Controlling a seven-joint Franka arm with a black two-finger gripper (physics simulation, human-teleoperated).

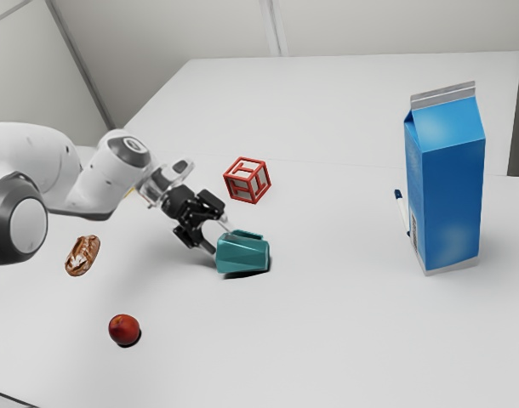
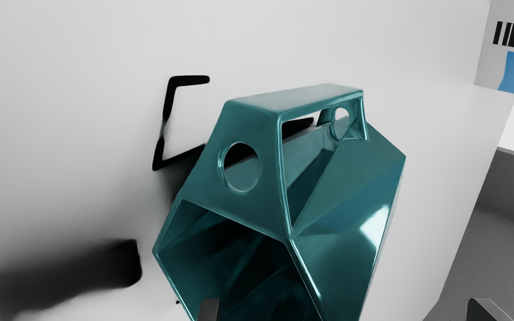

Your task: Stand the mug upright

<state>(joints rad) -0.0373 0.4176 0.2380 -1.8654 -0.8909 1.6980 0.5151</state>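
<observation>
teal faceted mug [image 1: 242,253] on side — mouth toward gripper [image 1: 219,238] | gripper spread near mug's rim | best: pinch wall squarely — lift, rotate base-down, lower gently

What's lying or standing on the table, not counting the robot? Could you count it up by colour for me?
Teal: 1, the mug
Red: 2, the round fruit and the red-edged block
Blue: 1, the carton
Brown: 1, the bread-like item
White and dark: 1, the pen-like stick
Total: 6 that I can make out
</observation>
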